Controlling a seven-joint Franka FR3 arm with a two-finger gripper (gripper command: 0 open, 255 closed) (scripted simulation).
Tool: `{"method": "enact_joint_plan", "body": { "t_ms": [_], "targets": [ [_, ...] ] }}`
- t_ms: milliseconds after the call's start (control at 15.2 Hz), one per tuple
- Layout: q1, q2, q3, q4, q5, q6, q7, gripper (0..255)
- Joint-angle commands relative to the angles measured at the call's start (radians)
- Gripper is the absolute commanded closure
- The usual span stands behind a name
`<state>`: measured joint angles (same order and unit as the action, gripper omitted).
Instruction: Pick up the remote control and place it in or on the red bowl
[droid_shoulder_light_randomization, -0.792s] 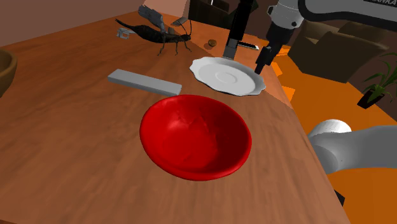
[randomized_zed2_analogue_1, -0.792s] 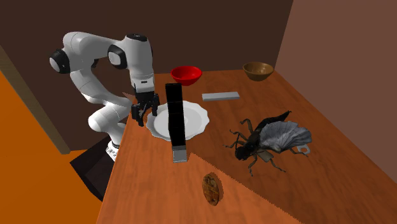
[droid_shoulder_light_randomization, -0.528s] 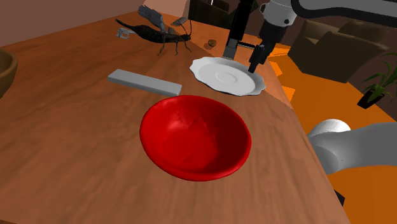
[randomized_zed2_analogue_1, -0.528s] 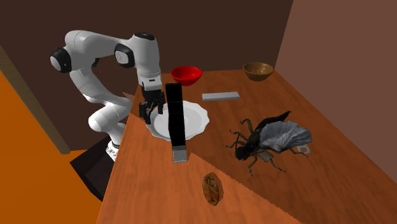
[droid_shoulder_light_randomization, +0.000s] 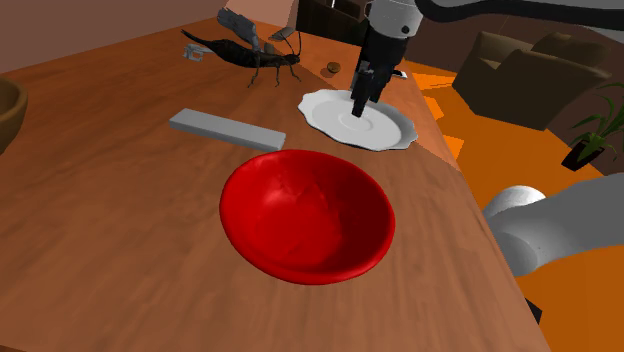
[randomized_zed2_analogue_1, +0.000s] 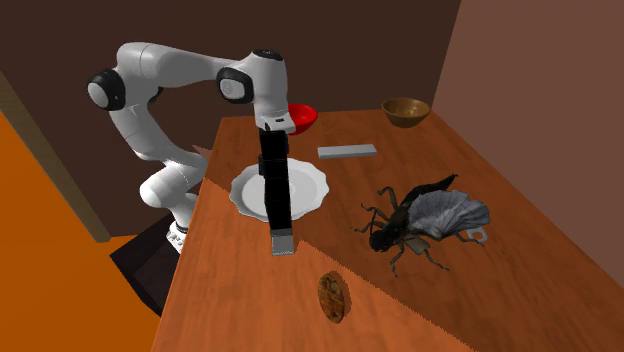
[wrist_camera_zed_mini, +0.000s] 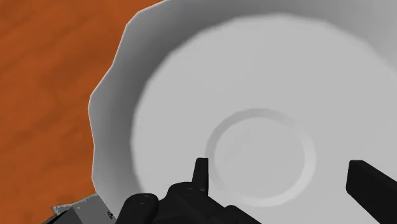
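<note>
The gripper (droid_shoulder_light_randomization: 358, 100) is seen low over the middle of the white plate (droid_shoulder_light_randomization: 388, 130), in the upper centre of the shoulder view. Its fingers (wrist_camera_zed_mini: 201, 170) are spread wide and nothing is clasped; in the wrist view the plate's bare centre ring lies between them. This released state is judged fitting, since nothing has been picked up yet and the jaws must be apart for a grasp.

The remote control (droid_shoulder_light_randomization: 225, 128) is taken to be the flat grey slab lying on the worktop (droid_shoulder_light_randomization: 120, 230), left of centre in the shoulder view. It is well apart from the gripper and near the upper-left rim of the red bowl (droid_shoulder_light_randomization: 305, 215) without touching it. Because it rests on its broad face, a grasp from above across its narrow width is judged the natural one.

The red bowl is set open side up and bare in the middle of the frame, just beside the slab, so only a short carry is expected.

A tall black upright object (randomized_zed2_analogue_1: 278, 195) stands at the plate's edge, close to the gripper, in the centre of the second exterior view. It is judged the main thing to be avoided when the arm is swung toward the slab.
</note>
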<state>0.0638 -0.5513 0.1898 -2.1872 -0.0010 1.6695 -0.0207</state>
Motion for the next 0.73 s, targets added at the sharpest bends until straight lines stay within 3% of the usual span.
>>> {"method": "enact_joint_plan", "body": {
  "t_ms": [0, 660],
  "targets": [
    [0.011, 0.061, 0.026, 0.05, 0.013, 0.008, 0.017, 0],
    [0.071, 0.351, 0.162, 0.32, 0.03, 0.013, 0.124, 0]
  ]
}}
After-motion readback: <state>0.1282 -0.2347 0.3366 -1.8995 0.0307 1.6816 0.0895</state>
